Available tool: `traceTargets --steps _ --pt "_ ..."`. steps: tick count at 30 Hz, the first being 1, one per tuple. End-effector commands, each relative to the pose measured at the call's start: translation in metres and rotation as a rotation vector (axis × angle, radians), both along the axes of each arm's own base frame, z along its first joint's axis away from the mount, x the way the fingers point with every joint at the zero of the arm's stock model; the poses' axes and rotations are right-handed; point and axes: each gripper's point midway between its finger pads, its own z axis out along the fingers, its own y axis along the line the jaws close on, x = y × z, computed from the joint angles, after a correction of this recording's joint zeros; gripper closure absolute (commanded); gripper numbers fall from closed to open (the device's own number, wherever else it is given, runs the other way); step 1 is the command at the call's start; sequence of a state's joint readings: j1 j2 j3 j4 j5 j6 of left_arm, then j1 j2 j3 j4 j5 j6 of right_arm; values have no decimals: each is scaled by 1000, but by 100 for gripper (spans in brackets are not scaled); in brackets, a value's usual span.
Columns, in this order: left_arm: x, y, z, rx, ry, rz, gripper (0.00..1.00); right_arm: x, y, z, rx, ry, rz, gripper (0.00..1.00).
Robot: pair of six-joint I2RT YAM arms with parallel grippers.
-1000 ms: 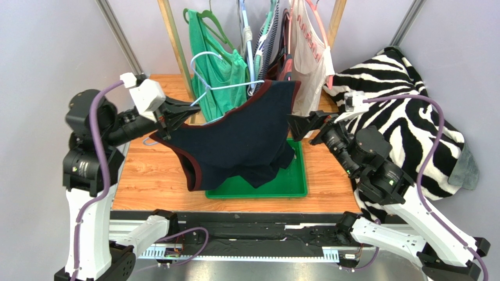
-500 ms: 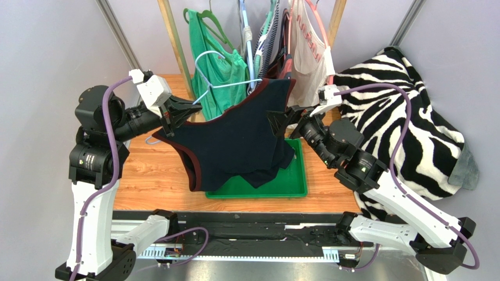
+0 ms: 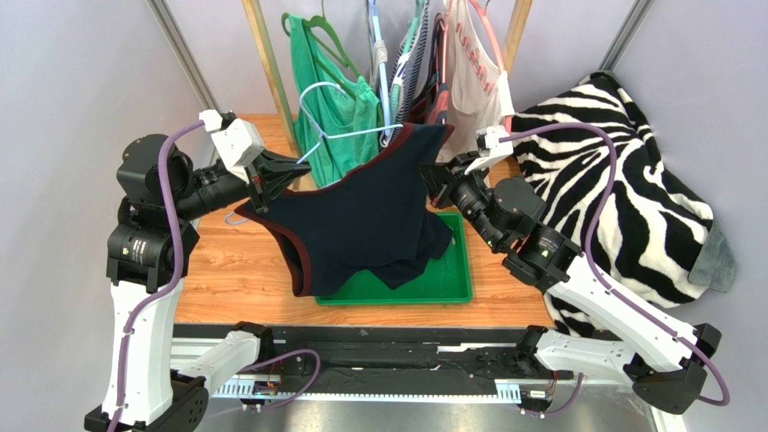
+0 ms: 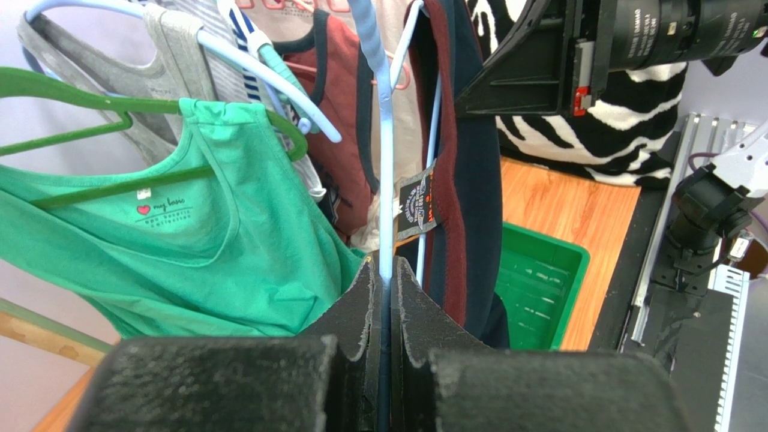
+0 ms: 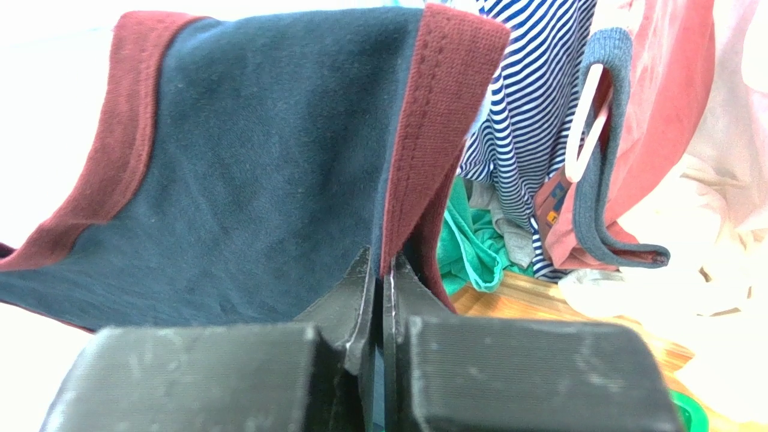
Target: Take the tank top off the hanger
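From above, the dark blue tank top (image 3: 361, 216) hangs in the air in the middle, over the green tray (image 3: 455, 286) on the tabletop (image 3: 225, 261). The light blue hanger (image 3: 352, 132) pokes out at its 12 o'clock, so the top is not off yet. The left jaws are at the top's 10 o'clock and the right jaws at its 2 o'clock. In the left wrist view, the left jaws are squeezed tight on the thin hanger (image 4: 386, 180) wire, and the tank top (image 4: 469, 180) hangs off it toward 1 o'clock. In the right wrist view, the right jaws are pinched shut on the red edge of the tank top (image 5: 261, 162), which goes up to 12 o'clock. I think the grabbing part is done. Next, the left arm should hold the hanger steady while the right arm pulls the strap off its end, slowly, so the cloth does not catch or slip.
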State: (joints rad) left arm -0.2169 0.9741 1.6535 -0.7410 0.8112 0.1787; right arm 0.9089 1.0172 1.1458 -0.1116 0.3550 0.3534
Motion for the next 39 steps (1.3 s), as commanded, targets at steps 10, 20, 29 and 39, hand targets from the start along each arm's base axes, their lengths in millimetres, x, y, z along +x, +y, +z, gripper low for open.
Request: traceTargets --steps 10,20,29,39 --pt "0 8 -5 44 -85 41 100 -4 -69 63 112 -71 -217 100" --pt "-24 13 6 40 -113 42 100 50 -143 10 145 82 -464 100" --pt "-19 15 4 56 -123 52 100 41 -177 -16 127 135 -572 100" --pt "-9 5 19 33 -130 11 100 42 -147 -75 99 260 -419 100"
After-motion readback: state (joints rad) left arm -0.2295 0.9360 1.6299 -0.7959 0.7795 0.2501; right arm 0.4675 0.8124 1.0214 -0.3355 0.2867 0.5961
